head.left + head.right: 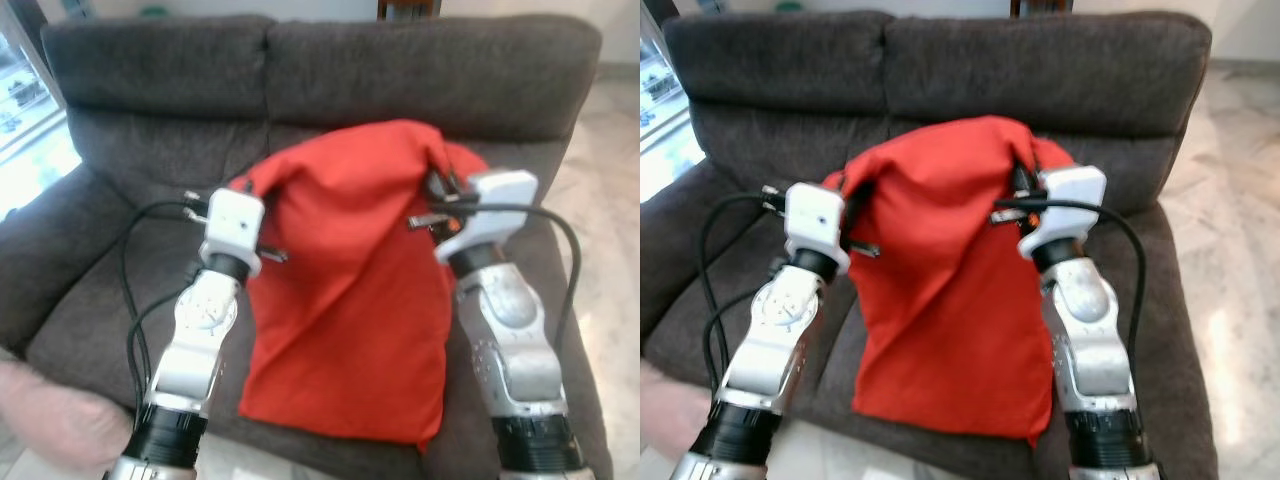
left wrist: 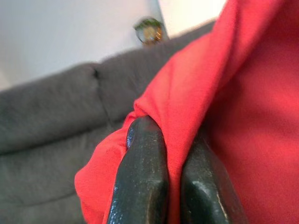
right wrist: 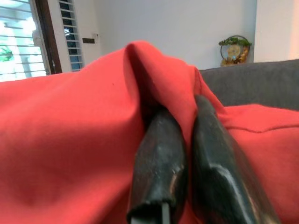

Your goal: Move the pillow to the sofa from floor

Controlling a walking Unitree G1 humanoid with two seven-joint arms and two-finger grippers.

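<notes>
A red pillow [image 1: 345, 300] hangs upright in front of the dark grey sofa [image 1: 300, 70], its lower edge down at the seat's front edge. My left gripper [image 1: 243, 188] is shut on the pillow's upper left corner; the fabric is pinched between the black fingers [image 2: 140, 182]. My right gripper [image 1: 437, 183] is shut on the upper right corner, with red cloth folded between its fingers [image 3: 159, 163]. Both corners are held at about the height of the backrest's lower half, and the pillow's top rises between the two grips.
An armrest stands on the left side of the seat. Pale tiled floor [image 1: 610, 170] lies to the right of the sofa. A window with bright light [image 1: 20, 110] is at the far left. A blurred pale shape [image 1: 50, 410] sits at the lower left.
</notes>
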